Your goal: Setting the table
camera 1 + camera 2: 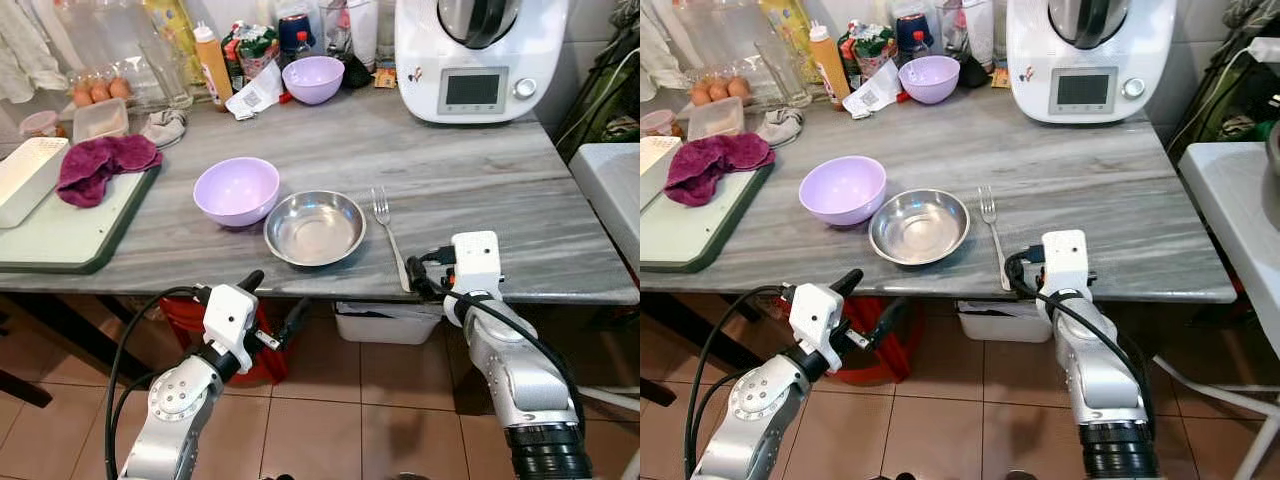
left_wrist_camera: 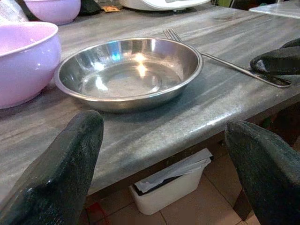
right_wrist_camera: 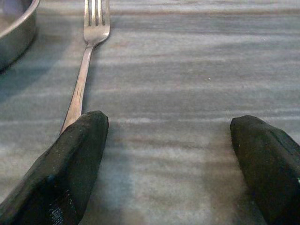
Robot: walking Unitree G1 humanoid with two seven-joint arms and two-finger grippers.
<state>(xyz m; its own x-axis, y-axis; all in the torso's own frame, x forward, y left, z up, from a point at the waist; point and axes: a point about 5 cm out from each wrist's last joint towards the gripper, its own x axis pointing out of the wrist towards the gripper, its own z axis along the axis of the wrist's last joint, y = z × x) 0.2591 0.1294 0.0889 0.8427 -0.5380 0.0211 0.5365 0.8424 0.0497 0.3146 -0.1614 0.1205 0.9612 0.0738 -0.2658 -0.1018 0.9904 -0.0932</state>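
A steel dish (image 1: 315,227) sits near the front edge of the grey table (image 1: 480,190). A lilac bowl (image 1: 237,190) touches its left side. A fork (image 1: 388,235) lies just right of the dish, tines pointing away from me and handle end at the table edge. My right gripper (image 1: 430,270) rests open at that edge, with one finger (image 3: 77,154) beside the fork handle (image 3: 82,79) and nothing held. My left gripper (image 1: 272,302) hangs open just in front of the table's front edge, facing the steel dish (image 2: 129,70). A second lilac bowl (image 1: 313,79) stands at the back.
A white kitchen machine (image 1: 480,55) stands back right. On the left, a green board (image 1: 70,235) carries a magenta cloth (image 1: 100,165). Bottles, eggs (image 1: 98,90) and packets crowd the back. Under the table are a white bin (image 1: 385,322) and a red bucket (image 1: 180,320). A white surface (image 1: 610,190) adjoins on the right.
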